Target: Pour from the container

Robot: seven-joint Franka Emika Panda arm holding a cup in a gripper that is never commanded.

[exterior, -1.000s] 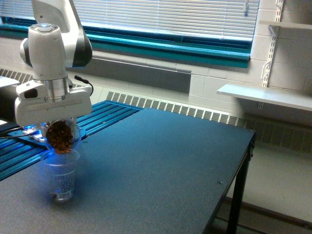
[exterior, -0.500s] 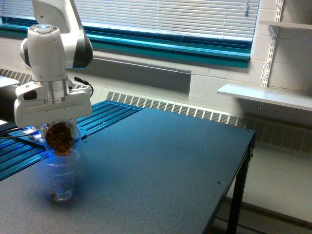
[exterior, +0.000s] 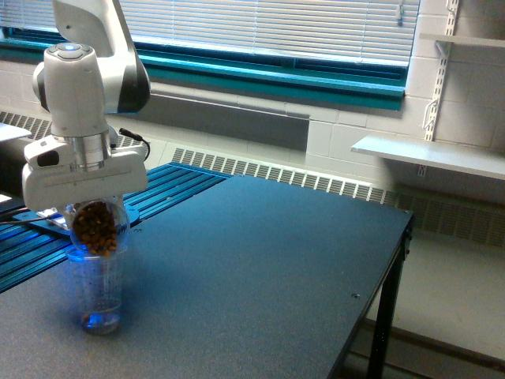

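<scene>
Room: a workroom with a white block wall, slatted blinds (exterior: 268,28) over a long window with a teal sill, and a radiator grille running along the wall below.
Surface: a dark table (exterior: 260,276) with a speckled top; one black leg shows at the exterior view's right.
Nearest thing: a ribbed clear cup (exterior: 98,290) stands upright on the table near the exterior view's left edge, with a blue glow at its rim and base.
Container: the container (exterior: 97,227) is held tipped well over, just above the ribbed cup's mouth, its wide mouth facing the camera; it is full of brown pieces. Whether the two cups touch cannot be told.
Gripper: the gripper (exterior: 83,207) is held about level on the white arm (exterior: 83,87) and is clamped on the container; its fingers are mostly hidden behind the gripper body and the cup.
Behind the arm: blue slatted rails (exterior: 170,185) beside the table.
Far right: white wall shelves (exterior: 430,154) on metal tracks.
</scene>
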